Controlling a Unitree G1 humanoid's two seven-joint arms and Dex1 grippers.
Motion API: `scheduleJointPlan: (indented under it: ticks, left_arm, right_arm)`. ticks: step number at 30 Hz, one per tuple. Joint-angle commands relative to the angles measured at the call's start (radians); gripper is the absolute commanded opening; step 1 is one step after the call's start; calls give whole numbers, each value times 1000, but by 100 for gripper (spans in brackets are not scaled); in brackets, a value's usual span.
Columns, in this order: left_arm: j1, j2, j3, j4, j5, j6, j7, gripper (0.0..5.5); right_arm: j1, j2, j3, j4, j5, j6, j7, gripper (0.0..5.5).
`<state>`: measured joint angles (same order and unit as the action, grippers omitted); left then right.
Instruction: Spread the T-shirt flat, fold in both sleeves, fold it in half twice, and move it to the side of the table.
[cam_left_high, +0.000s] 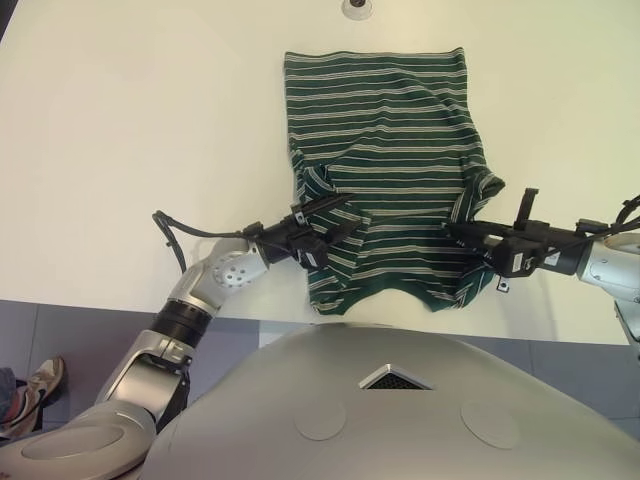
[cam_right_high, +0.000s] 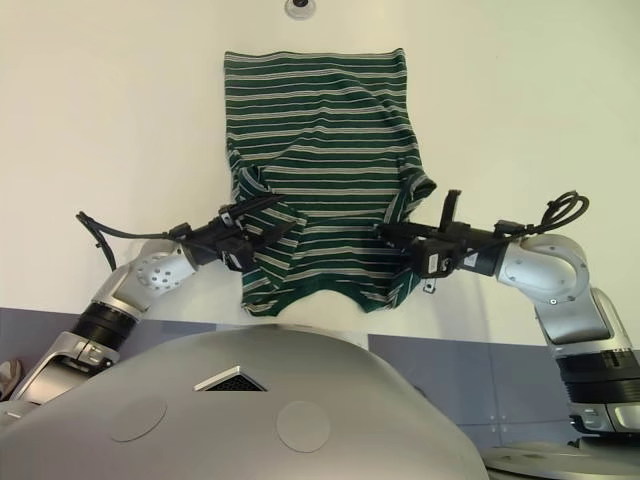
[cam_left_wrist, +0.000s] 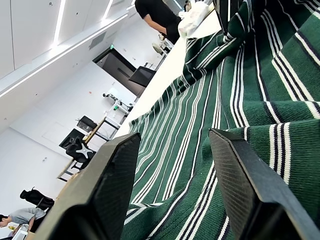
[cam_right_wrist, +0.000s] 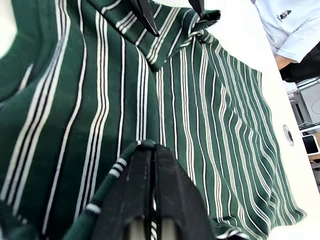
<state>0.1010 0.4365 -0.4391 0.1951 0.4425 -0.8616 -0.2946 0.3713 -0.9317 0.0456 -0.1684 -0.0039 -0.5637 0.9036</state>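
Observation:
A dark green T-shirt (cam_left_high: 385, 130) with thin white stripes lies on the white table (cam_left_high: 120, 120), hem far from me and collar at the near edge. Both sleeves lie bunched inward at its sides. My left gripper (cam_left_high: 342, 215) hovers over the shirt's left shoulder area. In the left wrist view its two black fingers (cam_left_wrist: 105, 195) stand apart, open, with striped cloth (cam_left_wrist: 200, 100) below them. My right gripper (cam_left_high: 452, 231) is at the shirt's right sleeve. The right wrist view shows its fingertips (cam_right_wrist: 165, 170) shut on a raised fold of fabric (cam_right_wrist: 131, 148).
A small round fitting (cam_left_high: 357, 8) sits in the table at the far edge, beyond the hem. The table's near edge (cam_left_high: 100, 298) runs just under the collar. Bare tabletop extends to the left and right of the shirt.

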Motion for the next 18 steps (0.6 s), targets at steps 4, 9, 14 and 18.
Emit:
scheduleJointPlan:
  ticks: [4,9,14,18]
  left_arm:
    - [-17,5,-2,12,4,-9,4,252]
    - [-14,7,0,14,2,-11,5,252]
    - [-13,7,0,17,2,-11,6,252]
    - [-9,7,0,15,4,-11,8,252]
  right_arm:
    - [-46,-6,67,-5,-41,32,28,2]
    - [-92,23,99,-7,-63,51,15,2]
    - [-147,65,130,40,-121,56,-21,97]
    - [-160,84,143,34,-117,58,-29,170]
